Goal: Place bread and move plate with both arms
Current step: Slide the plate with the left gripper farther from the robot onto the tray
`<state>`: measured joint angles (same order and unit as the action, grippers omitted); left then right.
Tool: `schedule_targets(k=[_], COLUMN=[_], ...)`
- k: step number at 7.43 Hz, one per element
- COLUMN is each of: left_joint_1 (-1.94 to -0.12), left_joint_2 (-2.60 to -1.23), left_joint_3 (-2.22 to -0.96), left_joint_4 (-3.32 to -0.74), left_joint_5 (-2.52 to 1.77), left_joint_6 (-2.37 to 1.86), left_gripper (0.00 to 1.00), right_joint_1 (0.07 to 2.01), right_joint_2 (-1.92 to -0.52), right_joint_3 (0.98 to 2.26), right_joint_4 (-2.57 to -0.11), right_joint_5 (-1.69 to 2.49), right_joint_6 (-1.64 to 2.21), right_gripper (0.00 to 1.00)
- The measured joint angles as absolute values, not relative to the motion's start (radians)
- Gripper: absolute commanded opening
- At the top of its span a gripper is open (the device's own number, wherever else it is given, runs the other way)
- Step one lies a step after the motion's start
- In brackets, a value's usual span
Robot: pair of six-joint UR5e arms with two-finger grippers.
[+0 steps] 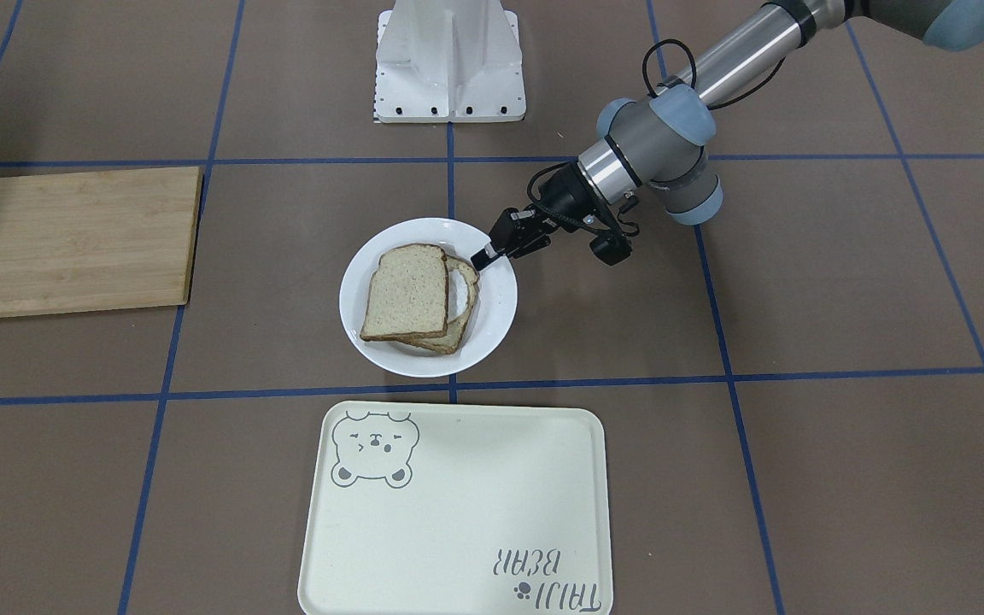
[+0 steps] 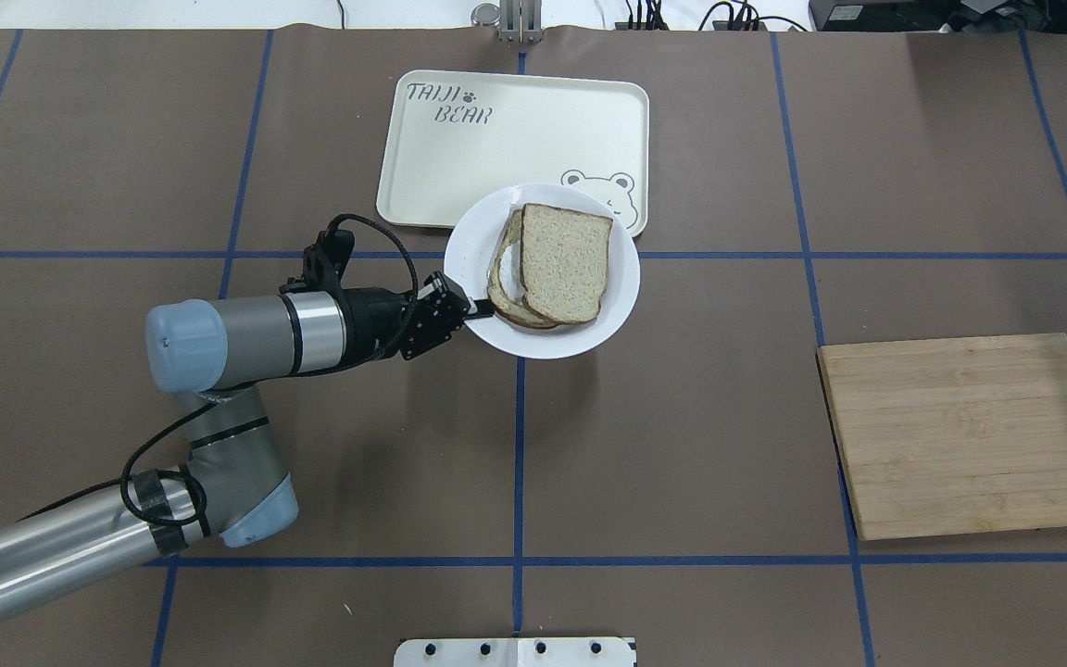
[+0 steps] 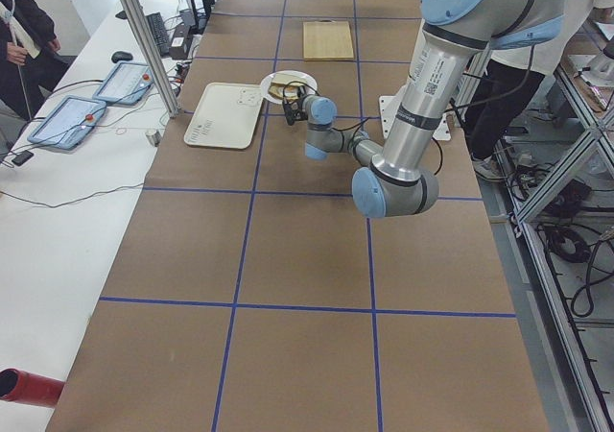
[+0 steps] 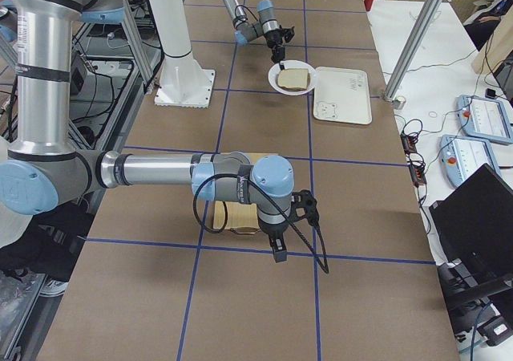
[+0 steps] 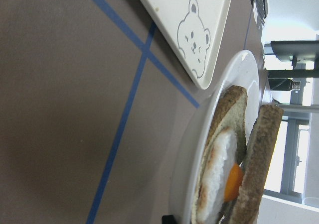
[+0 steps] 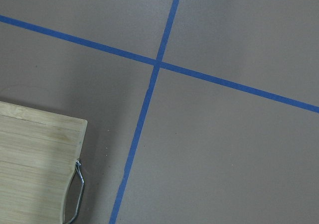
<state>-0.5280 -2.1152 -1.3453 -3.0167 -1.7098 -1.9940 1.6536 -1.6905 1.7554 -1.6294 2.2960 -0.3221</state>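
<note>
Tray (image 1: 458, 504) sat nearest; plate (image 1: 492, 326) at its 12 o'clock, left gripper (image 1: 482, 254) clamped on the rim (bread (image 1: 407, 295) lay on top). Front, top and left wrist cams showed egg (image 5: 219, 169) under it. Right gripper (image 4: 276, 253): empty; open or closed, couldn't tell. Brown table (image 1: 799, 282), blue grid (image 1: 287, 161).

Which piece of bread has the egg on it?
The lower brown-crusted slice, mostly hidden under the plain top slice on the round white plate.

Plate (image 1: 492, 318) at left gripper (image 1: 485, 254) tips: glossy, smooth white. Bread (image 1: 407, 293) just beyond the tips: matt, porous crumb. Tray (image 1: 475, 495) farther beyond: matt cream plastic. Board (image 1: 73, 239), well apart: grained wood, metal handle (image 6: 81, 186).
</note>
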Motion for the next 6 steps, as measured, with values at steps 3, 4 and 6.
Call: schedule_targets(k=[3, 4, 6], left_joint_1=[-0.619, -0.632, -0.641], left_joint_2=[-2.258, -2.313, -2.404], left_joint_3=[-1.161, -1.072, -0.922], left_joint_4=[-2.937, -2.923, -2.887], left_joint_5=[-1.688, -1.661, -1.611], left_joint_6=[-2.046, -2.054, -2.056], left_gripper=[0.00, 0.00, 0.00], right_joint_1=[1.654, 1.654, 1.654], right_joint_2=[-1.691, -1.691, -1.691], right_joint_3=[1.747, 1.746, 1.746], right_joint_4=[-1.629, -1.629, -1.629], right_joint_5=[2.295, 2.295, 2.295], right_joint_6=[-0.322, -0.322, -0.322], right_gripper=[1.00, 1.00, 1.00])
